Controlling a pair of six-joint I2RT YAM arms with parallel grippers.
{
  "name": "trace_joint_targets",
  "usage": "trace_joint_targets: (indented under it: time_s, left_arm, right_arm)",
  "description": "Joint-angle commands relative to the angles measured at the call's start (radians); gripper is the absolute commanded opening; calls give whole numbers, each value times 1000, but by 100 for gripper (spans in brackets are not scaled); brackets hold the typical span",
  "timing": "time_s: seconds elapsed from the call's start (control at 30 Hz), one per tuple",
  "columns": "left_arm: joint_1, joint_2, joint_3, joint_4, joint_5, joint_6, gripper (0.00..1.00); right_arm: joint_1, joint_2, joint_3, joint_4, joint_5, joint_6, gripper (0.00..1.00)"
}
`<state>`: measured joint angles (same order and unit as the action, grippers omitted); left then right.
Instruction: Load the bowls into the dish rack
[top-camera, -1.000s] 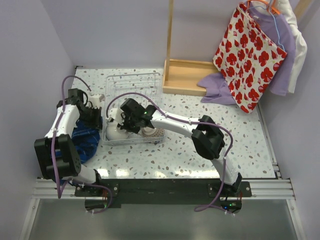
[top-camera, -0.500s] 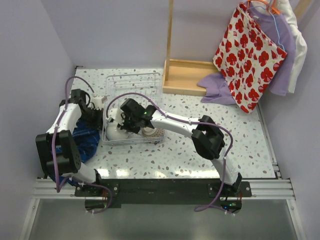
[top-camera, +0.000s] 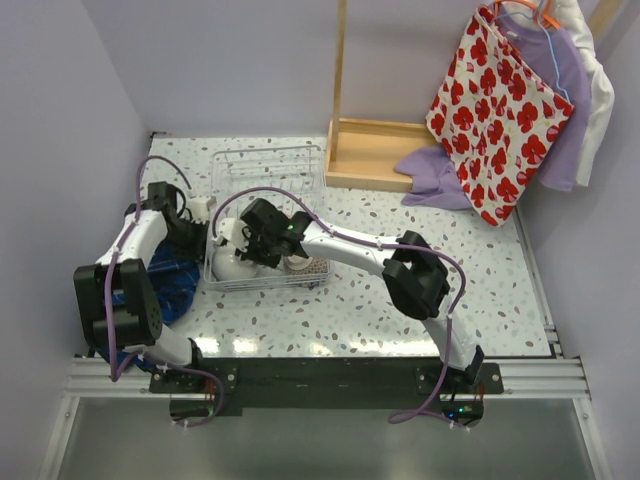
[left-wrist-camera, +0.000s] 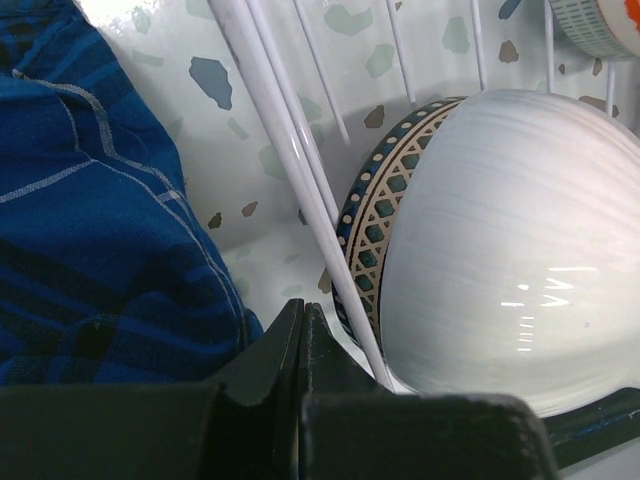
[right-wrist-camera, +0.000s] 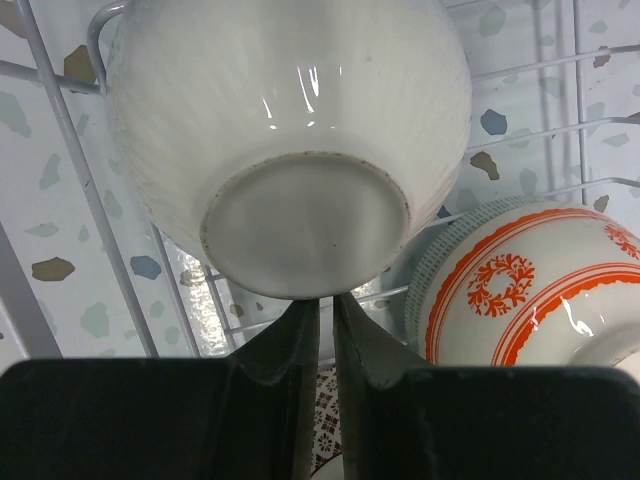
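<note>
The left arm has lowered slightly beside the dish rack (top-camera: 262, 160); the right arm has not moved. The left gripper (left-wrist-camera: 303, 325) is pressed fully together beside a blue plaid cloth (left-wrist-camera: 100, 220), just outside the rack's thin pale rods. Inside the rack a glossy, finely ribbed white bowl (right-wrist-camera: 290, 150) lies tilted, with a lattice-banded rim (left-wrist-camera: 375, 220) against it and a red-scrolled bowl (right-wrist-camera: 520, 290) beside it. The right gripper (right-wrist-camera: 320, 310) shows a narrow slit at the white bowl's unglazed foot; I cannot tell whether it grips anything.
</note>
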<state>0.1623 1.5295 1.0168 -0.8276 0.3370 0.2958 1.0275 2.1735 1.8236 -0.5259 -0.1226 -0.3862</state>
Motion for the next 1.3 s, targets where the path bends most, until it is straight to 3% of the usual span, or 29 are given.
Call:
trace_joint_targets:
  time_s: [0.0,0.27,0.47,0.53,0.63,0.73,1.1,1.23,1.27]
  left_arm:
    - [-23,21,9,2,149,-15,0]
    - [-36,101,68,-77,403,58,0]
    - [-43,208,229,-368,553,284,0]
    - [-44,225,273,-416,527,344,0]
    - [-43,257,284,-426,383,323,0]
    - [-29,276,253,-406,327,299,0]
    - [25,130,194,-125,217,100,0]
    - [25,87,174,-100,162,77,2]
    - [23,78,169,-88,151,74,4]
  right_arm:
    - [13,-67,5,58,-11,-6,16]
    - [32,-67,57,53,-42,13,17]
    - [48,-98,48,46,-26,-2,20]
    - [49,-103,39,49,-12,0,20]
    - [49,-113,43,50,-17,0,20]
    - [57,-107,57,53,-20,3,19]
    - [69,-93,60,58,-6,3,22]
    - [68,-113,17,50,57,-32,31]
    - [68,-136,2,49,69,-42,42]
